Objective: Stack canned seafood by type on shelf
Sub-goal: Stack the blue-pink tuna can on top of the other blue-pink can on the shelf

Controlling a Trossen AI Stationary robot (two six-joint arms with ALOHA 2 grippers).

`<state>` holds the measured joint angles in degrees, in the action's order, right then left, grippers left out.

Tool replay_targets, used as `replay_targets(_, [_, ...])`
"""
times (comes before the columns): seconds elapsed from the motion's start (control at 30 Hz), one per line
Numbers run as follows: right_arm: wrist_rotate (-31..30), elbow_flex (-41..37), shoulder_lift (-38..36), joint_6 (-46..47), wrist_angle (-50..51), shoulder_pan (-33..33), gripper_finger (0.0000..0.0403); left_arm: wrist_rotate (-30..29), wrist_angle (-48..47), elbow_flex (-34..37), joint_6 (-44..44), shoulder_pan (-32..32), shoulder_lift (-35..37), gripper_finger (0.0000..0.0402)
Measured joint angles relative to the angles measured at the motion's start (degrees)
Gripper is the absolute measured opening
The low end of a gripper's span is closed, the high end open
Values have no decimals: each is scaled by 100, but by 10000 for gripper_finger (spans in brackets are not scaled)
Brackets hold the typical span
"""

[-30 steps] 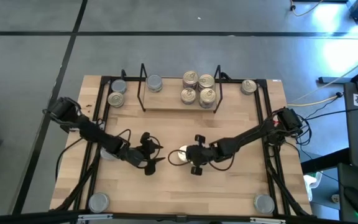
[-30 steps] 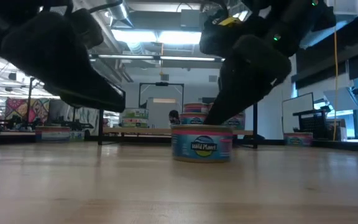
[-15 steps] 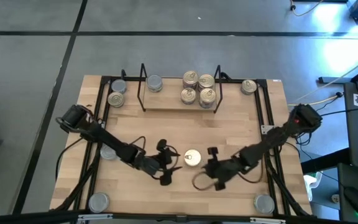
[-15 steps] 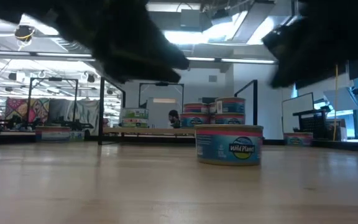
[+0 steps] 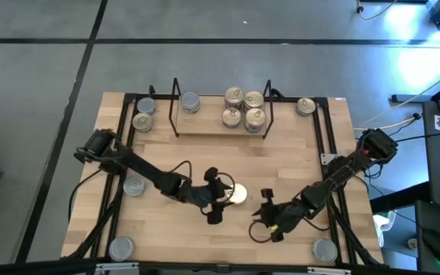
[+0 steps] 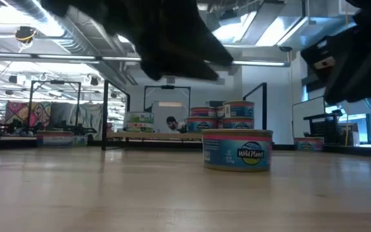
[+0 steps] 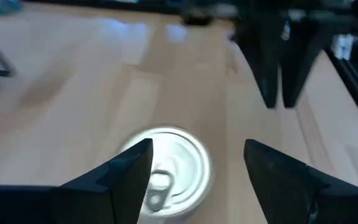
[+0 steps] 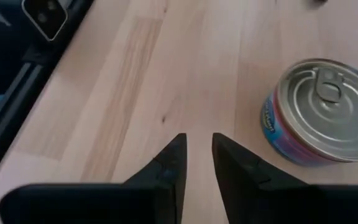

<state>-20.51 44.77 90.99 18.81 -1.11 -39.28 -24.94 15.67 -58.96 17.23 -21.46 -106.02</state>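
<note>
A short round tin (image 5: 237, 194) with a pull-tab lid and a pink and blue label stands upright on the table's middle, also seen in the low view (image 6: 237, 149). My left gripper (image 5: 218, 202) hangs open above the table just left of the tin; in its wrist view (image 7: 197, 152) the tin's lid (image 7: 166, 171) lies below its fingers, untouched. My right gripper (image 5: 269, 217) is to the tin's near right, its fingers (image 8: 197, 152) drawn together to a narrow slit, with the tin (image 8: 322, 112) off to one side. The black wire shelf (image 5: 220, 128) stands at the far edge and carries several tins.
Loose tins stand far left (image 5: 143, 114), far right (image 5: 305, 106), at the left rail (image 5: 134, 186) and in the near corners (image 5: 121, 247) (image 5: 325, 249). On the shelf, one grey-lidded tin (image 5: 190, 101) sits left and gold-lidded ones (image 5: 244, 108) right. Black rails (image 5: 328, 153) edge the table.
My right gripper, close against the tin a second ago, has drawn back toward the table's near right and now stands apart from it. The tin shifted a little to the right early on, then stayed put. My left gripper has moved right across the table up to the tin.
</note>
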Motion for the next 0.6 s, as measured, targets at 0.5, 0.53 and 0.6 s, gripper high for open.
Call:
replay_targets(0.5, [-192,5,195,-31,133,155,238,1179,459,7,-579,733,-631,253])
replay_targets(0.53, [-261,9,195,-49,130,155,251,1207,478,7,-610,750,-652,253])
replay_targets(0.6, [-399,7,195,-98,126,155,272,1313,548,7,-643,767,-714,253])
